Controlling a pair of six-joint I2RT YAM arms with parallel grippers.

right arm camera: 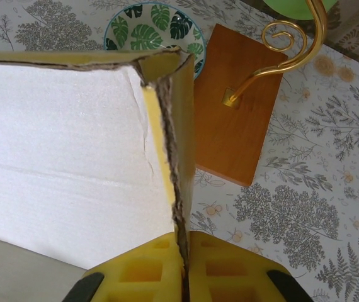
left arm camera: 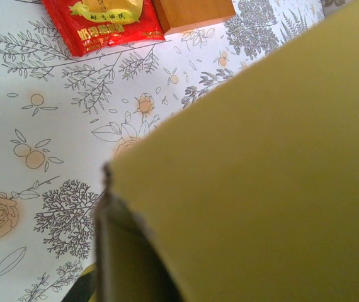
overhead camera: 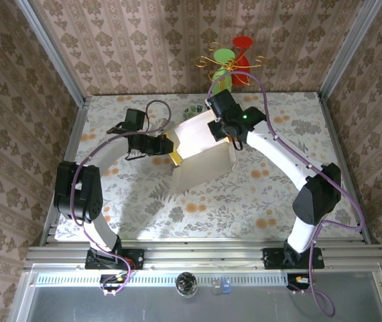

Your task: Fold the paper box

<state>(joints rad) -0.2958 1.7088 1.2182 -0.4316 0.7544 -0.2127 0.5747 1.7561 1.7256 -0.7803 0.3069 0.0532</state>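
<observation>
Presently: paper box [overhead camera: 201, 157], mid-table [overhead camera: 265, 194], white inside up, partly raised. Right gripper [right arm camera: 182, 277] part open around an upright wall's edge, about to hold it erect for creasing. Left gripper [overhead camera: 166, 144] closed, apparently on the opposite yellow flap to steady it; view too close to confirm.

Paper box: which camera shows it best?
The top view: it takes in nearly the whole paper box. The left wrist view shows its yellow outside close up, the right wrist its white inside and one edge.
</observation>
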